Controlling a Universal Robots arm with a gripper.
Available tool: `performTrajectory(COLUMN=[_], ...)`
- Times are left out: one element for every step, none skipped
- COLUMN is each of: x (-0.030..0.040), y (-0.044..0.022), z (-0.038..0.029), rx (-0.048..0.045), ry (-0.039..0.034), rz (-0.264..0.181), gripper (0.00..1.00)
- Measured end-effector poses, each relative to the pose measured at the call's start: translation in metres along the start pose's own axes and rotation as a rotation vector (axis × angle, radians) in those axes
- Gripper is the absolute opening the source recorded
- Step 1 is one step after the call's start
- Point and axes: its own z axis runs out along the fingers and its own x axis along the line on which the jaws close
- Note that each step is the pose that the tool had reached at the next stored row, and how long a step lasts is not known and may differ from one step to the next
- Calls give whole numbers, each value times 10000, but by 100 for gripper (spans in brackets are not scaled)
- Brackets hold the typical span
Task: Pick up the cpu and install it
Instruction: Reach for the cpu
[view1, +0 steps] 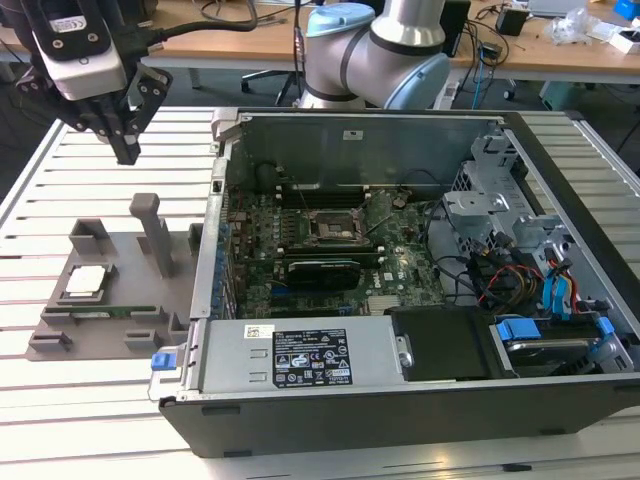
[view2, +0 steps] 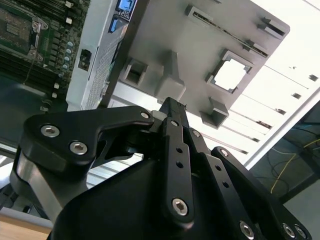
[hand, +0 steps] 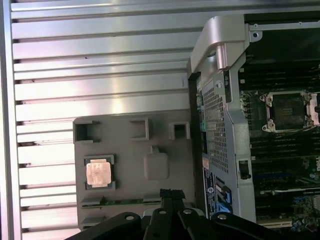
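Exterior view: my tool (view1: 128, 150) hangs clenched and empty, well apart from the cpu (view1: 85, 281) in its grey tray (view1: 122, 262).

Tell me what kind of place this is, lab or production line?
Most likely a robotics lab bench for PC assembly trials. An open black desktop computer case lies on a slatted aluminium table, a grey plastic fixture tray beside it holds the silver-grey square cpu, and cluttered wooden desks stand behind.

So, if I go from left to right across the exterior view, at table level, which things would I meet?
cpu → grey upright post → motherboard socket → blue cables
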Motion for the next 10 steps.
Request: performTrajectory(x=[19,34,45,53,70,79,88,104,113,124], y=[-1,-3,-3,-4,-5,-6,-6,-8,-8,-9], z=[-1,-1,-1,-1,-2,-2,-2,-3,-3,-4], rx=[0,0,0,1,0,0,0,0,1,1], ry=[0,0,-1,0,-1,0,-1,-1,0,0], rz=[1,1,0,1,1,1,1,1,1,1], gripper=[11,11,11,11,11,11,11,11,11,11])
